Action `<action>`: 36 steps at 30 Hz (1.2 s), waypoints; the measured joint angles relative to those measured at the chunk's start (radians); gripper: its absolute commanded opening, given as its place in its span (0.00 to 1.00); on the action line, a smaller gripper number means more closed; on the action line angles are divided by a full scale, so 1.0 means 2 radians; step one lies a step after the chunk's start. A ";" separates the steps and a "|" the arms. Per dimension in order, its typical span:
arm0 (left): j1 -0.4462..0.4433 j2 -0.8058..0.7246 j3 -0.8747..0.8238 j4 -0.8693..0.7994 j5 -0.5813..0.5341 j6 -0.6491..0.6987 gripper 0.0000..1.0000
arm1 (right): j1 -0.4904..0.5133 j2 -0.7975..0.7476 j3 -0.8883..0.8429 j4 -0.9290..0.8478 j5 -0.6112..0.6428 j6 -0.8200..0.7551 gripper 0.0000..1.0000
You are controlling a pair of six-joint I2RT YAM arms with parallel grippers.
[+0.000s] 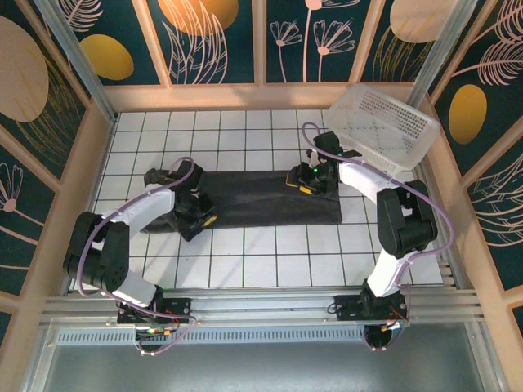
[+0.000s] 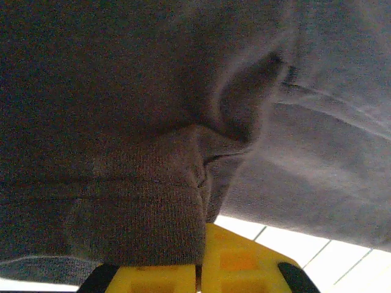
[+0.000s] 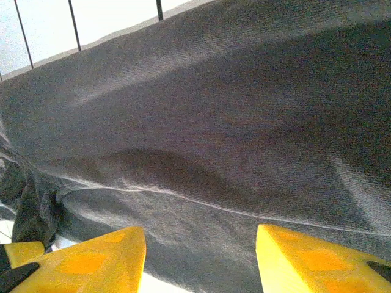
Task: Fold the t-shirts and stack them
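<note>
Toward the near-left of the tiled table (image 1: 270,261), the left gripper (image 2: 198,271) is pinched together on the ribbed hem of the t-shirt (image 1: 261,200), which lies as a long dark strip across the middle tiles. Farther back, at the strip's right end, the right gripper (image 1: 306,184) hangs jaws apart just over the cloth, gripping nothing; it should likely drop and close on that edge before either arm lifts, so the fold carries over evenly.

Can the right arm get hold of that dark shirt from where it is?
Probably yes: the right end effector hangs open just above the t-shirt, with nothing between them.
</note>
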 measured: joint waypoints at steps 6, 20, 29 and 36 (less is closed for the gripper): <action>-0.017 0.004 0.005 -0.013 0.002 -0.006 0.47 | 0.000 -0.005 -0.003 0.003 -0.002 0.000 0.51; -0.021 -0.193 -0.063 -0.010 -0.101 -0.092 0.72 | 0.056 -0.005 -0.013 0.031 -0.040 -0.027 0.54; -0.021 -0.223 -0.178 0.141 -0.111 -0.328 0.79 | 0.078 -0.001 -0.004 0.036 -0.051 -0.034 0.54; -0.021 -0.196 -0.181 0.175 -0.108 -0.391 0.78 | 0.078 0.003 0.000 0.037 -0.052 -0.044 0.54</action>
